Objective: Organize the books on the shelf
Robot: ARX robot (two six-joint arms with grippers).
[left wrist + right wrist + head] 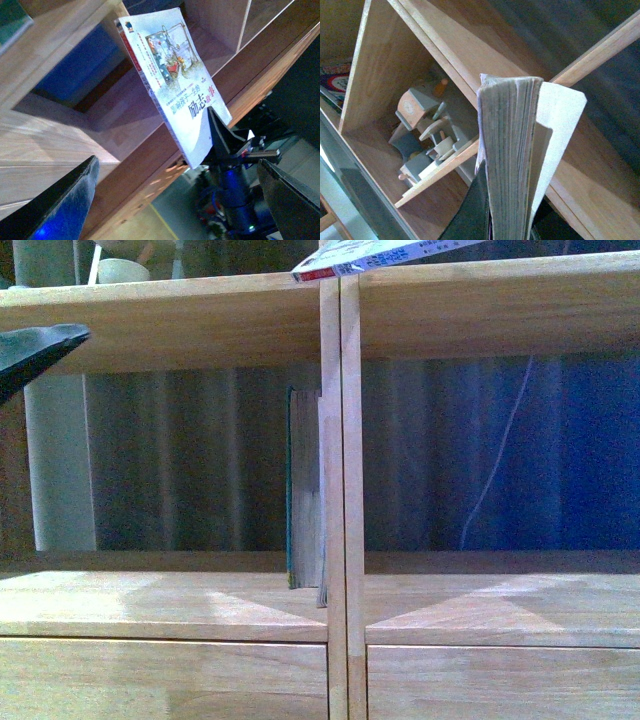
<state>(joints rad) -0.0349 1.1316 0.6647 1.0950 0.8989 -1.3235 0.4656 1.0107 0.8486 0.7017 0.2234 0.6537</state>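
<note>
Between right fingers (pixel 218 134), white paperback (pixel 167 65)

The front camera sits close to the shelf (pixel 160 320), square-on and level with the open compartments just above the drawers (pixel 160 680). The centre upright (pixel 340 490) runs down the middle of the frame, and the white paperback (pixel 360 262) only pokes in at the top edge. The left wrist camera looks up along the shelf front, tilted, and catches that paperback's whole cover (pixel 172 75) from a little way off. The right wrist camera is hard up against its page edge (pixel 510 160), facing into a compartment of wooden toys (pixel 425 135). All three share the paperback.
</note>
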